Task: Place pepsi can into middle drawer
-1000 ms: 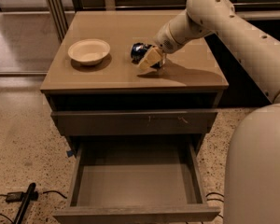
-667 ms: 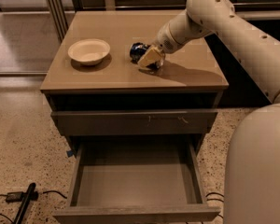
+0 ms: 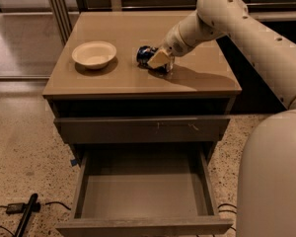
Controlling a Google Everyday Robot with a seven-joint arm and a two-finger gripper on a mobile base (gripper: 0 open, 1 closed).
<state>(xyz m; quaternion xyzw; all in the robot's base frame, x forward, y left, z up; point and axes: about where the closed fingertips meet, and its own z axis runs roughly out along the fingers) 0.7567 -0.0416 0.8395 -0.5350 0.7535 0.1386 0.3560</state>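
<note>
The pepsi can (image 3: 144, 54) lies on its side on top of the brown cabinet (image 3: 118, 78), right of centre. My gripper (image 3: 159, 60) is down at the can's right end and covers part of it, with the cream arm reaching in from the upper right. The can rests on the cabinet top. The middle drawer (image 3: 143, 194) is pulled out wide below, with nothing on its grey floor.
A cream bowl (image 3: 93, 54) sits on the cabinet top, left of the can. A closed grey drawer front (image 3: 138, 129) with pale scuff marks lies above the open drawer. A black cable and plug (image 3: 19, 212) lie on the floor at lower left. My robot body (image 3: 274, 181) fills the lower right.
</note>
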